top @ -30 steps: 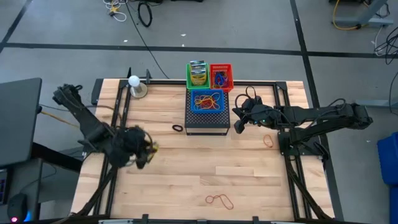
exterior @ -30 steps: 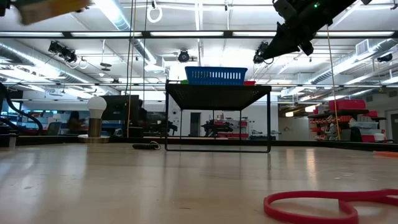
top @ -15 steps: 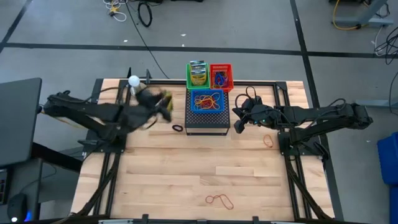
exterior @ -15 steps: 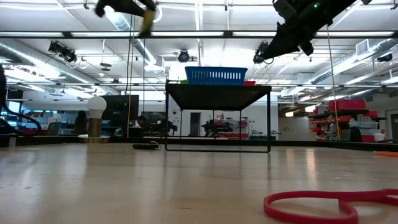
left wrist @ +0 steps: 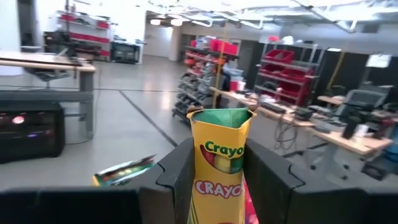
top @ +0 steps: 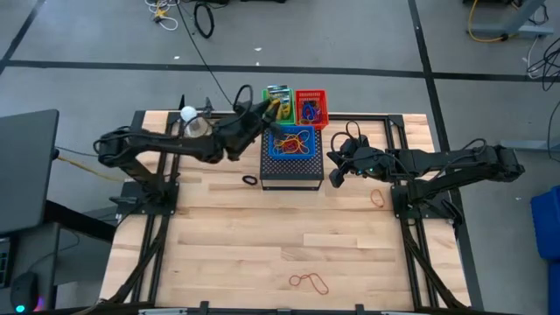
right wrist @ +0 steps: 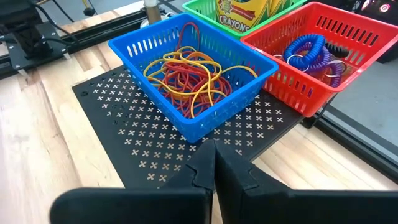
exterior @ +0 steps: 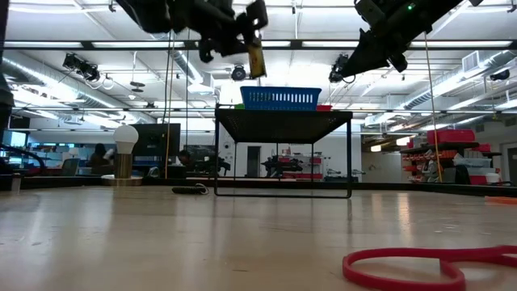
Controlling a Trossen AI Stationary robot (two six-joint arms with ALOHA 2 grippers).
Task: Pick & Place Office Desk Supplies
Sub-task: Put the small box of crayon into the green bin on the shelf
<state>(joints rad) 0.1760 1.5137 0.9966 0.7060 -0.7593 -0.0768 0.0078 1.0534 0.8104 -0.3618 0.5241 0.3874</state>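
Yellow crayon box point(left wrist: 217, 163) clamped in left pincer point(top: 262, 114) above green basket's point(top: 265, 107) rim; right pincer point(top: 335, 171) closed.

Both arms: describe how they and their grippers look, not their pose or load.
Both arms are dark, near-black, jointed links with black cables bundled along them. The left arm has a yellowish cable trailing near its base. The left gripper has two broad, flat, matte black fingers. The right gripper has similar blocky black fingers. No markings show.
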